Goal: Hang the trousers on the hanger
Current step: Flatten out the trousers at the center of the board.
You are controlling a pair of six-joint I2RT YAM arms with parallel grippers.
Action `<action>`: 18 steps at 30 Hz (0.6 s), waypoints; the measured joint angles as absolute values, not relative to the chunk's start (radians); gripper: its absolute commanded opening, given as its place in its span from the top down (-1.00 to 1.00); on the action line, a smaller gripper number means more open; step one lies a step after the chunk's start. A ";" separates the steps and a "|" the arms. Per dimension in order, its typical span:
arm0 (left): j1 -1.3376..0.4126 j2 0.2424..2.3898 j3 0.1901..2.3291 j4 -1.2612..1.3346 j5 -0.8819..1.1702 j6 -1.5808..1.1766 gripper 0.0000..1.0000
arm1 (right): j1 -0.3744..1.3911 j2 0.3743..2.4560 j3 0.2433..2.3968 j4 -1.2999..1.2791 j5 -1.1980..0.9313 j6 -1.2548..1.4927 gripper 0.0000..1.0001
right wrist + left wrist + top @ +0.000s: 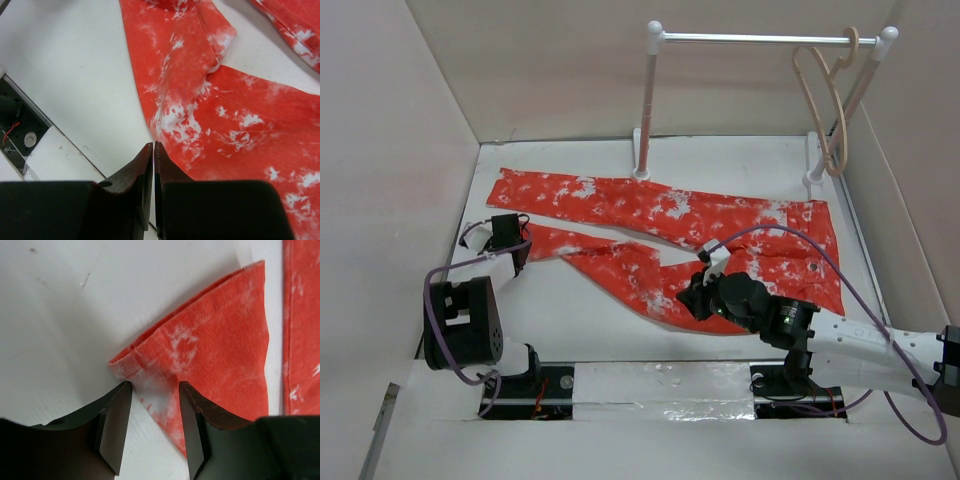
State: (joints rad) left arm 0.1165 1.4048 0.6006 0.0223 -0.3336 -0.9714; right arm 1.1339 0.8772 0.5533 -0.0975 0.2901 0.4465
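Here, one pair of trousers [650,205], one hanger [838,158], left tool [155,388] spread, right tool [153,146] pressed together.

My bench [570,325] is a flat white surface with pale walls on three sides. The trousers [650,205] lie spread on it, waist toward my right and both legs running left: the farther leg straight, the nearer one bent and creased. A white rack [646,110] stands at the far edge, just behind the trousers.
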 measured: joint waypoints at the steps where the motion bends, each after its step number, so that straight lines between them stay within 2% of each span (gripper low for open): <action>1: 0.118 1.423 0.616 0.025 -0.333 -0.974 0.25 | 1.134 0.877 0.552 -0.098 0.290 0.448 0.80; 3: 0.119 1.459 0.645 0.027 -0.331 -0.981 0.54 | 1.135 0.877 0.552 -0.097 0.290 0.449 0.80; 5: 0.120 1.487 0.662 0.032 -0.326 -0.981 0.93 | 1.137 0.877 0.551 -0.097 0.290 0.449 0.80; 6: 0.120 1.496 0.665 0.036 -0.321 -0.981 1.00 | 1.139 0.877 0.551 -0.097 0.290 0.449 0.80; 13: 0.120 1.486 0.667 0.035 -0.315 -0.965 1.00 | 1.141 0.875 0.540 -0.099 0.290 0.449 0.80; 15: 0.119 1.420 0.653 0.009 -0.317 -0.953 1.00 | 1.141 0.872 0.540 -0.099 0.291 0.449 0.81; 18: 0.109 1.209 0.606 -0.026 -0.319 -0.940 1.00 | 1.141 0.871 0.540 -0.100 0.295 0.449 0.80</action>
